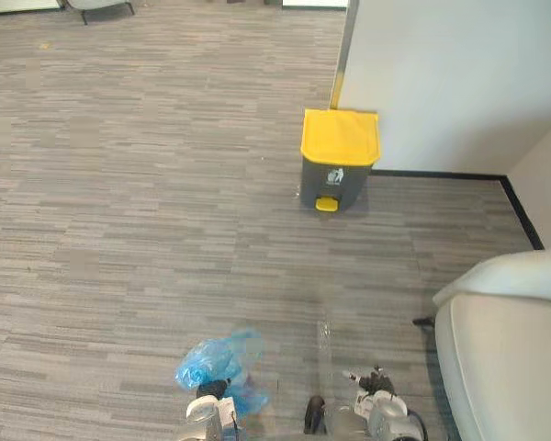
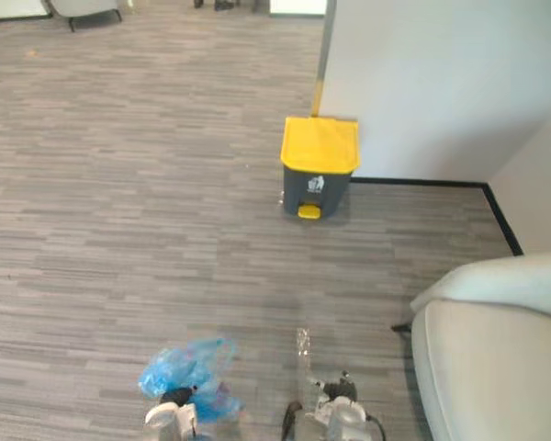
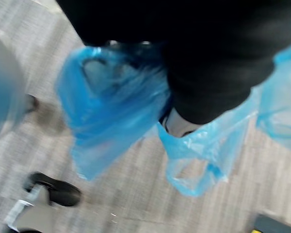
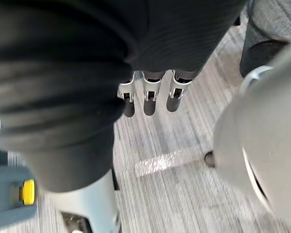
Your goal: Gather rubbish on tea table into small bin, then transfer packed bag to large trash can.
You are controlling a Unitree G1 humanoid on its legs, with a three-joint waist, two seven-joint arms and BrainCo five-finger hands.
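The blue plastic bag [image 1: 219,366] is carried at the left hand [image 1: 204,412], which is closed on it. The right hand [image 4: 150,94] is released and empty. Packing is judged done; the drop into the closed grey yellow-lidded pedal bin [image 1: 338,158], well apart, is left.

Bright, even light washes the grey floor [image 1: 119,202], leaving only a faint soft shadow at the base of the large trash can [image 1: 338,161] and one pale shiny streak [image 1: 323,333] glinting.
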